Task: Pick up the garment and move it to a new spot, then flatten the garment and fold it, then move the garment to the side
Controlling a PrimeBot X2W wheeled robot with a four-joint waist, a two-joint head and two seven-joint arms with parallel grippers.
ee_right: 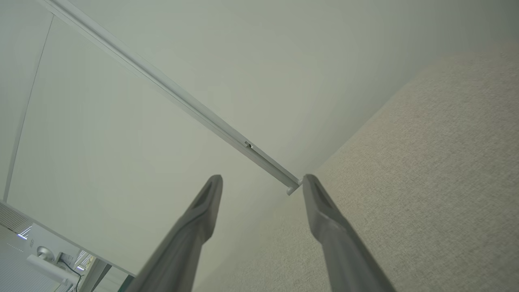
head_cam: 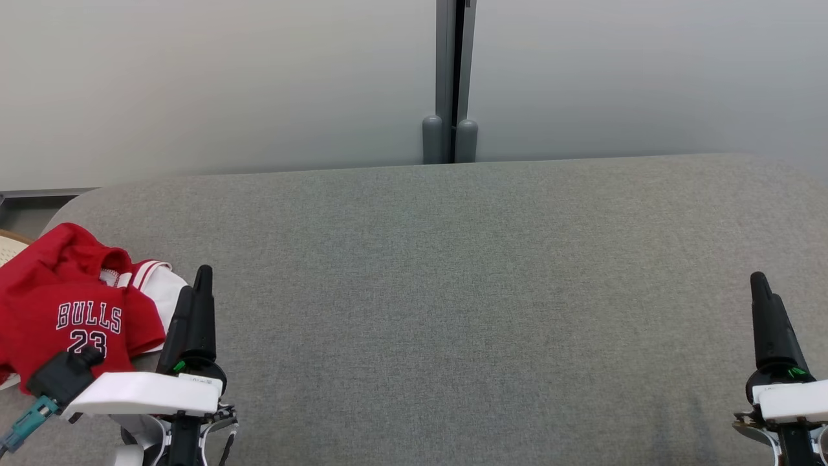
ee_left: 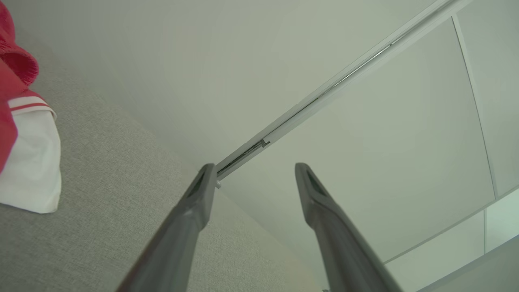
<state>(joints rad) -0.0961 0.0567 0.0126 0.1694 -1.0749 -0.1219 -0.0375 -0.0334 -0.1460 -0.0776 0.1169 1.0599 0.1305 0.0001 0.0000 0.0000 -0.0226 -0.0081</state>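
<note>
The red Bulls garment (head_cam: pixel 71 304), a soft jersey knit with white striped trim, lies crumpled at the far-left edge of the grey woven table (head_cam: pixel 453 291). Just beside it the left pincer (head_cam: pixel 195 281) stands released and empty. I judge it should swing left and pinch a thick bunched fold. Far right, the right pincer (head_cam: pixel 758 281) is likewise spread and empty.

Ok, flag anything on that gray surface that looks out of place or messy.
The red Bulls jersey lies crumpled in a heap at the left end of the gray fabric surface, white fabric bunched beside it. The left gripper and right gripper are open and empty. Nothing else stands out.
</note>
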